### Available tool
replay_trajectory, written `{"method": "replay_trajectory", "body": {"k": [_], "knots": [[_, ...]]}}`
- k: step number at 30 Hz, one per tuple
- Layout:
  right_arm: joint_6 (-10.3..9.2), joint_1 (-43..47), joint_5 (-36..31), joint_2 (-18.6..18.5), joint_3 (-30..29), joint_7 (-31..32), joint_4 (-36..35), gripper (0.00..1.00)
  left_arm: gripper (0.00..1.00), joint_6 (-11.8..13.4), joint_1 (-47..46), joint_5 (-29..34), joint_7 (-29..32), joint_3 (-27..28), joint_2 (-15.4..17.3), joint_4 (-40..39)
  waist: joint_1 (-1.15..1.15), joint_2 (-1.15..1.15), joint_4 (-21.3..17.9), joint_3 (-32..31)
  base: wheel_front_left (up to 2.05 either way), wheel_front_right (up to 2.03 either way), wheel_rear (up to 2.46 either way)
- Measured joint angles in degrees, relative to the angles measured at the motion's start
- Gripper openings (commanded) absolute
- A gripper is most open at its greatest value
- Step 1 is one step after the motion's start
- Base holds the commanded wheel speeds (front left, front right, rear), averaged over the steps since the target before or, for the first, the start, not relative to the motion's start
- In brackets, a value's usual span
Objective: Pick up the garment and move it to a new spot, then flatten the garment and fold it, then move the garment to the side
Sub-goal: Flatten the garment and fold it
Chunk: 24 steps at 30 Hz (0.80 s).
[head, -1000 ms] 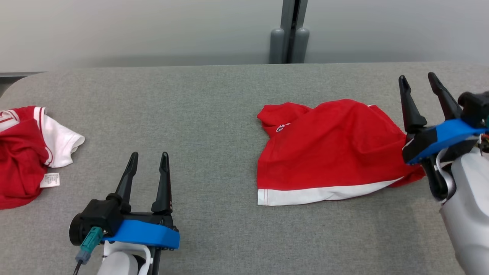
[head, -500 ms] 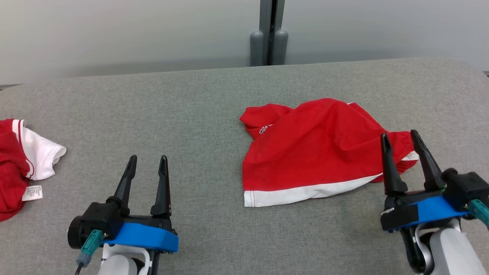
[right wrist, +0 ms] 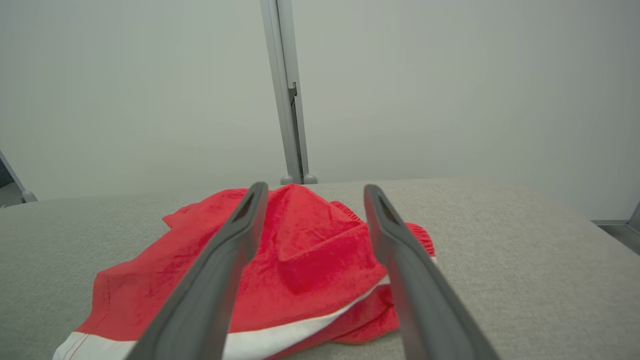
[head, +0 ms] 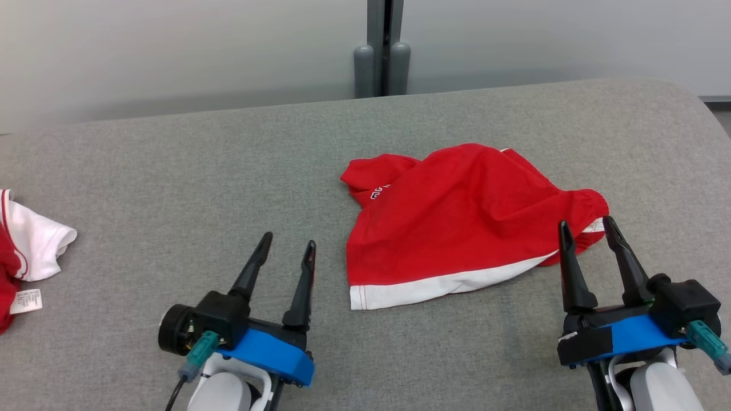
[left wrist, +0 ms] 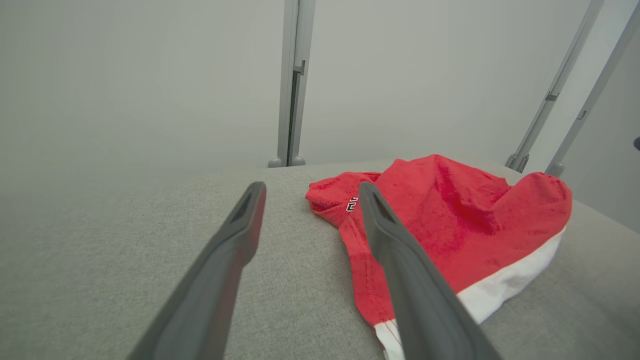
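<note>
Nearest the robot, the left claw [head: 289, 238] is held low over the bare table [head: 171, 171]. Its two fingers are spread wide and nothing is gripped. It is aimed toward the near left corner of the garment, presumably so that this corner can be reached. The right claw [head: 586, 221] is likewise held fully spread and empty. Its fingertips are set just at the garment's right end, by the gathered waistband, where a grasp appears to be prepared.

Just beyond the claws, the garment [head: 457, 217], red with a white hem band, is laid right of centre on the table. It is humped and doubled over itself, so flattening is judged not yet done. Its place within reach of both arms suits that step.

At the table's left edge, well apart, a second red and white garment [head: 34, 245] is left bunched, seemingly kept out of the way. Behind the table, a grey post [head: 381, 51] is set against the pale wall.

Counted: two claws with two fingers each, two garments, one table, and one post straight behind it.
</note>
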Motion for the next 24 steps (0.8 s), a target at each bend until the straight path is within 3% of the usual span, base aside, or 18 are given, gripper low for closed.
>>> {"method": "replay_trajectory", "body": {"k": [14, 24], "knots": [[0.0, -1.0, 0.3, 0.4, 1.1, 0.0, 0.9, 1.0, 1.0, 0.0, -5.8, -6.0, 0.0, -14.8, 2.7, 19.2, 0.0, 0.0, -4.8, 2.5, 0.0, 0.0, 0.0], [0.0, -1.3, 0.5, 0.5, 1.0, 0.0, 1.1, 1.0, 1.0, 0.0, -9.5, -10.7, 0.0, -21.1, 2.7, 23.4, 0.0, 0.0, -7.3, 3.9, 0.0, 0.0, 0.0]]}}
